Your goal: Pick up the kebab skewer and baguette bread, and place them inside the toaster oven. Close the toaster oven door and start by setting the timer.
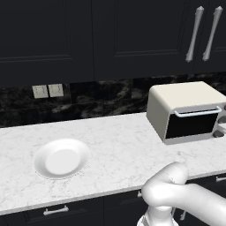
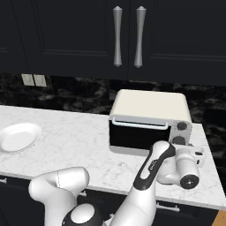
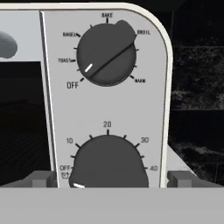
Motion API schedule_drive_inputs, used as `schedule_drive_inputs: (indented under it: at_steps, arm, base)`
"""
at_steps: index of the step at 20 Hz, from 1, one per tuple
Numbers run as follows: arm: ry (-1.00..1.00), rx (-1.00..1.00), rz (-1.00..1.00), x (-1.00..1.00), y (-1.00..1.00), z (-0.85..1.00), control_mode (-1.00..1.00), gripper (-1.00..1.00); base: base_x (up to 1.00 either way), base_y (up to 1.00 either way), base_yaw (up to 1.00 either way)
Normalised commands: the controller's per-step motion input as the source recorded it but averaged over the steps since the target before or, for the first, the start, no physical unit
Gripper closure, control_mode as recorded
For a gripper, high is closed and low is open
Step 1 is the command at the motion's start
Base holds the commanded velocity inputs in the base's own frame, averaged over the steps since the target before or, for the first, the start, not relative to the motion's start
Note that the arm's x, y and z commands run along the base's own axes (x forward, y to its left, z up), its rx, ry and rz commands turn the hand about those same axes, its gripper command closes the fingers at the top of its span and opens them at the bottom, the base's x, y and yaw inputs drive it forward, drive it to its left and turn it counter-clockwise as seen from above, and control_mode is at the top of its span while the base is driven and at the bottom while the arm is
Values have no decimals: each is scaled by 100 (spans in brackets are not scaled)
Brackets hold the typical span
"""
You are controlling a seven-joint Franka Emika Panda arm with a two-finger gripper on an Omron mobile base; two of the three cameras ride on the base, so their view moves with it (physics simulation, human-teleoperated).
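White marble worktop [image 1: 114, 145] runs along the dark backsplash. White plate [image 1: 62, 158] sits on it toward the left, toaster oven [image 1: 185, 112] toward the right, door shut. The two stand well apart.

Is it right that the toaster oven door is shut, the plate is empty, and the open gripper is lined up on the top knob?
Not quite. The gripper is lined up on the middle knob, the timer dial, not the top knob; the hand view shows its fingertips on either side of that dial. The rest holds: the toaster oven door is shut, the plate is empty, and the gripper is open.
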Motion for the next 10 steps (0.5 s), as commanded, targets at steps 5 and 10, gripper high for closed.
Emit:
schedule_drive_inputs:
  at_steps: [5, 10]
  arm:
    - [0, 0, 0, 7, 0, -1, -100, -100]
    - [0, 0, 0, 22, 0, 0, -100, -100]
  base:
    - [0, 0, 0]
    - [0, 0, 0]
